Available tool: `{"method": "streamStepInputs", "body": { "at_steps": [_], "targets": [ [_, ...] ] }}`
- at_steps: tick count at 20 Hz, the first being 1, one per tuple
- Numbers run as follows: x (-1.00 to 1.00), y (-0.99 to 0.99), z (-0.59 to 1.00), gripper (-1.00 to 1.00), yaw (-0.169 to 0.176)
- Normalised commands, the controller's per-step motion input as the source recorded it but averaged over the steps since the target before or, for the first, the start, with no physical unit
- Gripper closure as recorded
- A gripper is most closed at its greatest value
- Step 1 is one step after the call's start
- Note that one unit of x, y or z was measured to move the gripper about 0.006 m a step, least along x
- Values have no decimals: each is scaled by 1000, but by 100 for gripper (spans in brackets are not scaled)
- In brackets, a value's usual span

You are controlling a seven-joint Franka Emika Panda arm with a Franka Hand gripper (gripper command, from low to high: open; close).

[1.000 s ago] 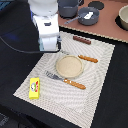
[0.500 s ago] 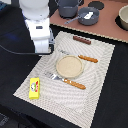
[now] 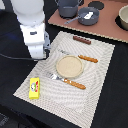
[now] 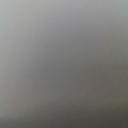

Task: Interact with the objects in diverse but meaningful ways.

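White arm housing (image 3: 34, 35) at the left edge of the woven placemat (image 3: 100, 75) in the exterior view, fingers hidden beneath it, so spread of the jaws impossible to tell; wrist view only a blank grey blur. Just right of the arm, tan round plate (image 3: 69, 66) mid-mat, orange-handled knife (image 3: 88, 58) on its far right, orange-handled fork (image 3: 67, 81) on its near side. Dark brown sausage (image 3: 82, 40) near the mat's far edge. Yellow box (image 3: 34, 88) with red-green label at the near-left edge, well apart from the arm.
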Motion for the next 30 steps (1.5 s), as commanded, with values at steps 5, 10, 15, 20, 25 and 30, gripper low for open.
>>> {"method": "streamStepInputs", "body": {
  "at_steps": [5,10,15,20,25,30],
  "targets": [
    [-270,0,-242,100,0],
    [-138,0,-89,-100,0],
    [-42,9,-10,-100,0],
    [34,124,339,-100,0],
    [353,275,918,-100,-27],
    [720,251,796,-100,-96]
  ]
}}
